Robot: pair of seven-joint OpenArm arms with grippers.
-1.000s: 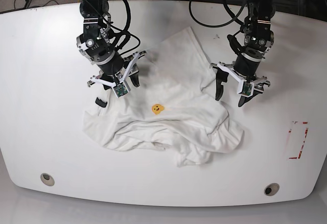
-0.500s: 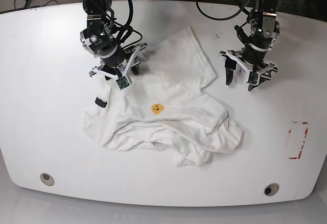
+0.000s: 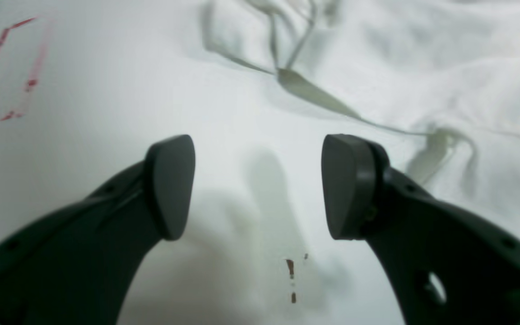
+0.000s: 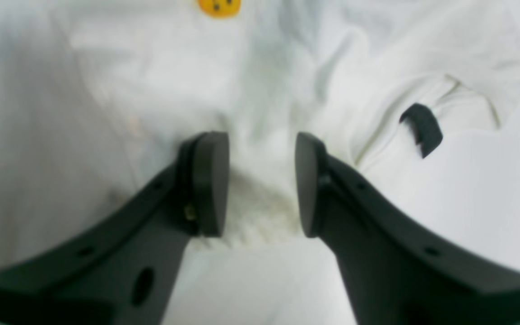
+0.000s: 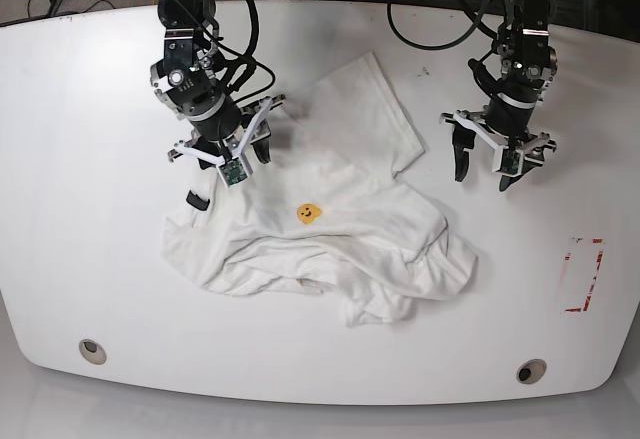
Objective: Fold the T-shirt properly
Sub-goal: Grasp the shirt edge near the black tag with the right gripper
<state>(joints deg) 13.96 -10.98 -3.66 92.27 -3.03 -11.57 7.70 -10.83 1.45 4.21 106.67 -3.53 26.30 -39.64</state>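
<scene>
The T-shirt (image 5: 330,224) lies crumpled on the white desk (image 5: 90,259), roughly at its middle, with one sleeve spread flat toward the far edge and the lower part bunched in folds toward the near edge. A small yellow patch of print (image 5: 308,213) shows on the cloth, and a small black label (image 5: 197,200) sits at the shirt's edge on the base view's left.

The right pincer (image 5: 232,149) hangs over the T-shirt's far left part, just beyond the black label. In the right wrist view its jaws stand narrowly apart with white cloth lying between and below them; whether they pinch the cloth, I cannot tell.

The left pincer (image 5: 484,164) hangs over bare desk just beside the T-shirt's spread sleeve, its jaws wide apart and holding nothing. A red dashed rectangle (image 5: 583,275) is marked on the desk, well apart from the T-shirt on the left pincer's side.
</scene>
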